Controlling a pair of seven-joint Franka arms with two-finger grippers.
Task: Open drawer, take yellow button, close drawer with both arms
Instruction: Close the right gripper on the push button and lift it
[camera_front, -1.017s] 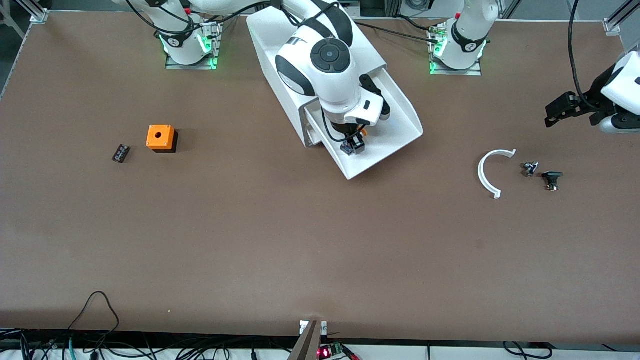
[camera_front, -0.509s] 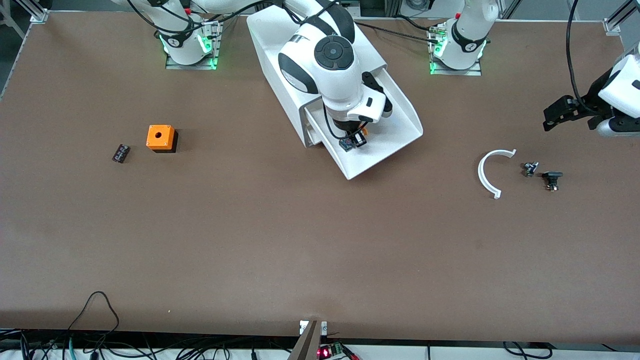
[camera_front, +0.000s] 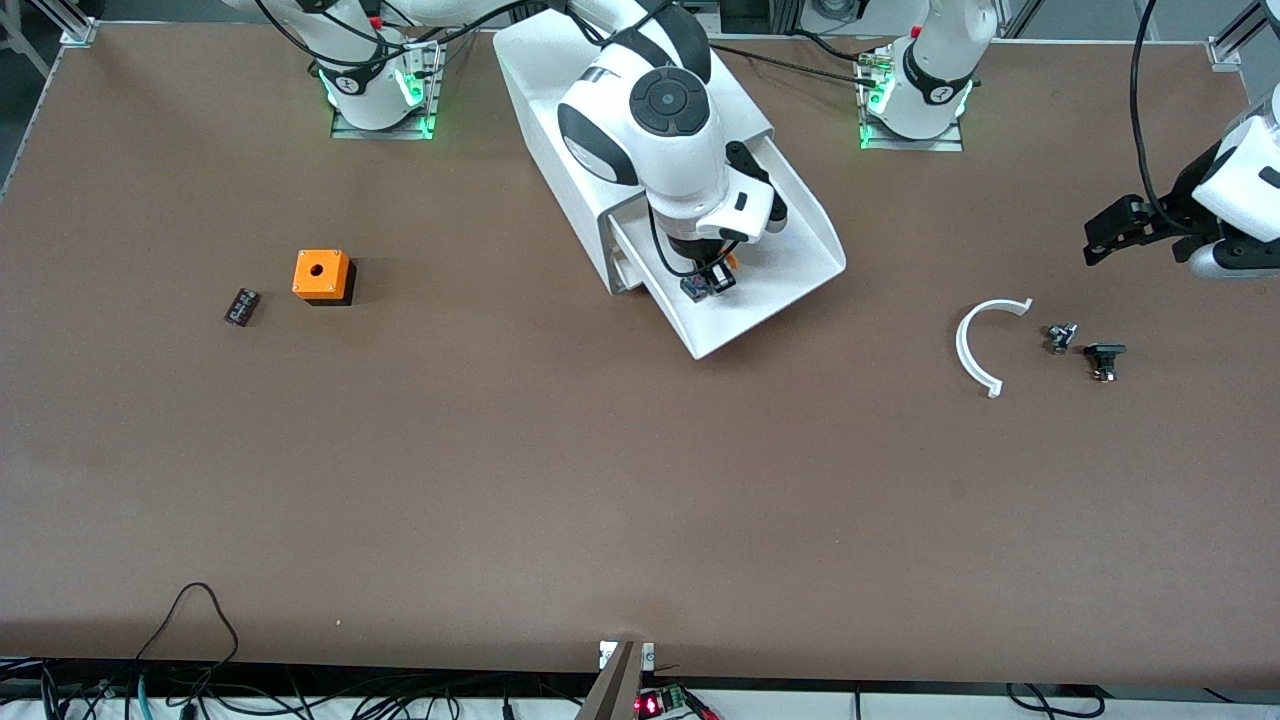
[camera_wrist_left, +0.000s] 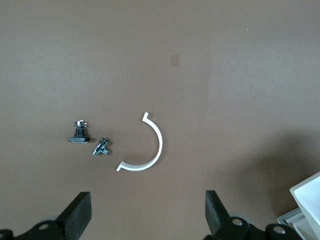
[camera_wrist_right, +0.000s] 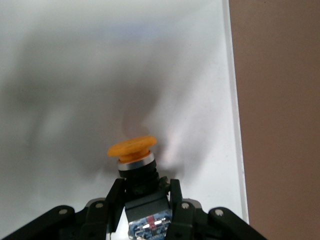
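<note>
The drawer (camera_front: 800, 290), the higher white tray front of the cabinet (camera_front: 560, 110), stands pulled out. Over its floor (camera_wrist_right: 100, 75), my right gripper (camera_front: 708, 280) is shut on the button (camera_front: 730, 262). In the right wrist view the orange cap (camera_wrist_right: 132, 146) sticks out past the fingertips, and my right gripper (camera_wrist_right: 145, 192) clamps the black-and-blue body on both sides. I cannot tell whether the button touches the drawer floor. My left gripper (camera_front: 1110, 228) hangs open over the table at the left arm's end, its fingers (camera_wrist_left: 80, 212) wide apart and nothing between them.
An orange cube with a hole (camera_front: 322, 274) and a small black ribbed block (camera_front: 241, 306) lie toward the right arm's end. A white curved strip (camera_front: 980, 345), a small metal part (camera_front: 1060, 337) and a black part (camera_front: 1103, 358) lie below my left gripper.
My right gripper has shut on the button and shifted slightly toward the cabinet. My left arm has drifted a little toward the table's middle.
</note>
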